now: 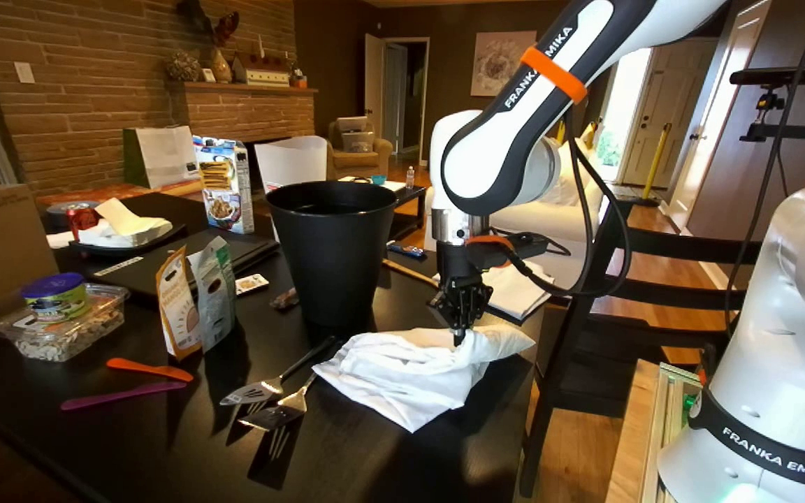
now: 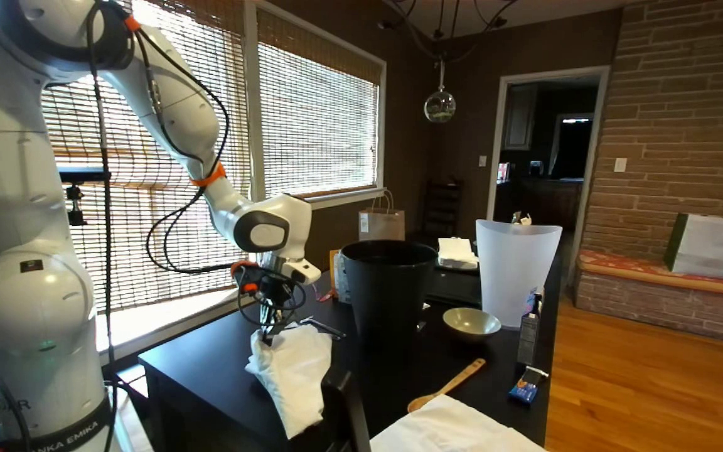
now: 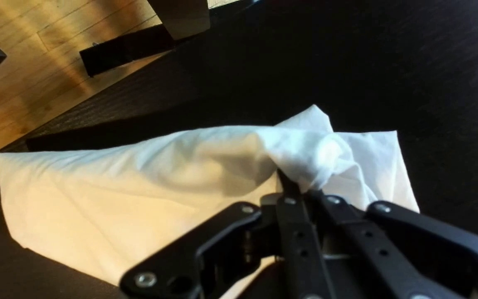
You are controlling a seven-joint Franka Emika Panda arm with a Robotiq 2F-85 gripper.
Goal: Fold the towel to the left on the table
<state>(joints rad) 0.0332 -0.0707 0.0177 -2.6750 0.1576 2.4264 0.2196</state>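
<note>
Black bin (image 1: 332, 269) upright, inside dark; clear tub (image 1: 110, 313) holds pale pieces (image 1: 60, 348), purple-lidded container (image 1: 56, 302) on top; towel (image 1: 402, 381) rumpled on desk (image 1: 186, 450) near bin, long axis running left to right across wrist view, one corner pointing toward camera in exterior view; tool (image 3: 300, 185) narrow, pinching towel's raised fold; desk dark, glossy; wood floor (image 2: 619, 361), stone wall (image 2: 694, 138)
</note>
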